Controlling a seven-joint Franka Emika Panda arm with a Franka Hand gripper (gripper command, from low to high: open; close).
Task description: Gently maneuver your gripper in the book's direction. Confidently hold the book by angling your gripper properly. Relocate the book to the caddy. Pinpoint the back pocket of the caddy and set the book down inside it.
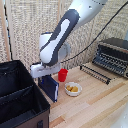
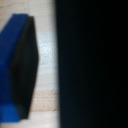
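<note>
Gripper [image 1: 45, 73] jaws closing around book [image 1: 49, 87], standing on table just beside caddy [image 1: 20, 100]. Grasp not yet done; move over back pocket, drop-in left.

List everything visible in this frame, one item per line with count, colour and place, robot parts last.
book: 1, dark navy, upright under the gripper, beside the caddy
caddy: 1, black, exterior view's left foreground
red cup: 1, red, behind the book
bowl: 1, white with yellow contents, to the exterior view's right of the book
toaster oven: 1, dark, exterior view's far right
rack: 1, dark wire, in front of the oven
table: 1, light wood
gripper: 1, white, over the book's top edge
</note>
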